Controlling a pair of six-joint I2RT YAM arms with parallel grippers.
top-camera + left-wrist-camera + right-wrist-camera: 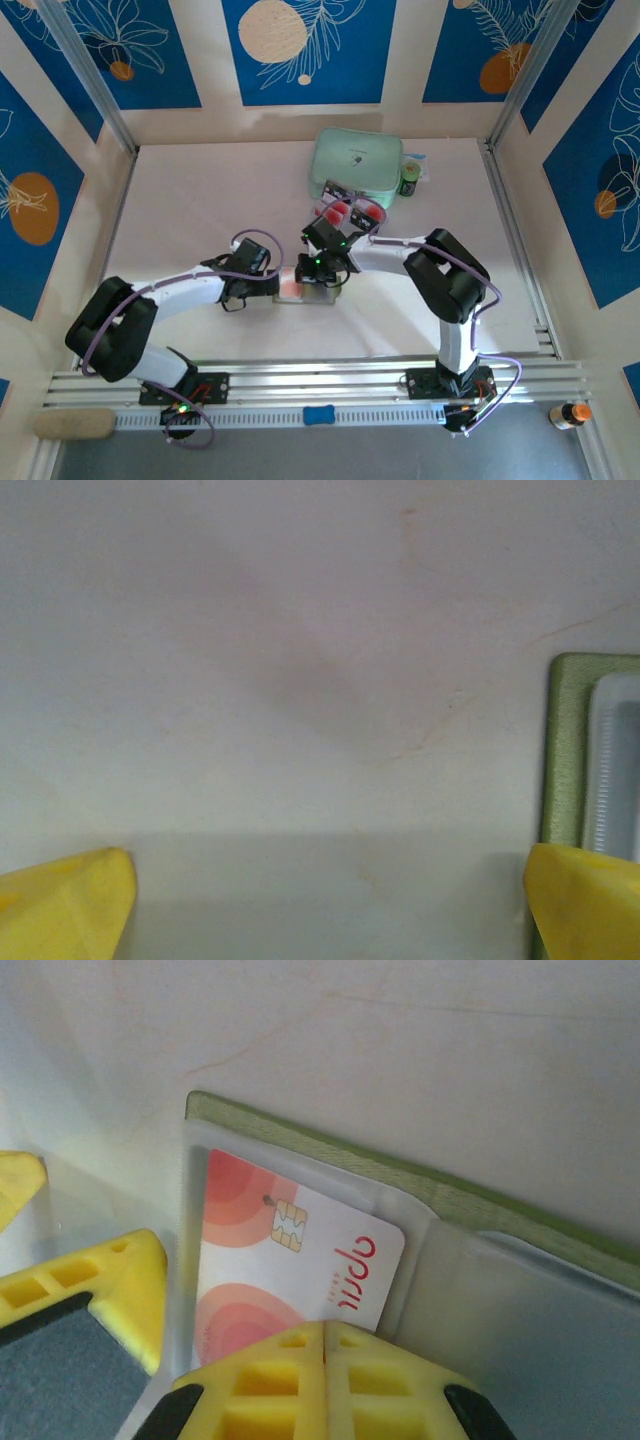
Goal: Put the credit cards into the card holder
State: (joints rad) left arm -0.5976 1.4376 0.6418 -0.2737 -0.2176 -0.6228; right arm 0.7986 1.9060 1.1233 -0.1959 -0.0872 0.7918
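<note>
You can read "april" in red letters, running sideways along the credit card (pixel 300 1255). The tiny line printed beside that word is too small to make out.

A: Far half of white table (pixel 190 200)?
B: Mint-green zip case (pixel 358 163), flat; small dark bottle (pixel 409 180) upright just beside its right edge; clear tray (pixel 372 207) just in front.
A: Along near aluminium rail (pixel 330 375)?
B: Beige pad (pixel 72 424) far left; blue clip (pixel 320 414) at middle; orange-capped bottle (pixel 570 414) far right
</note>
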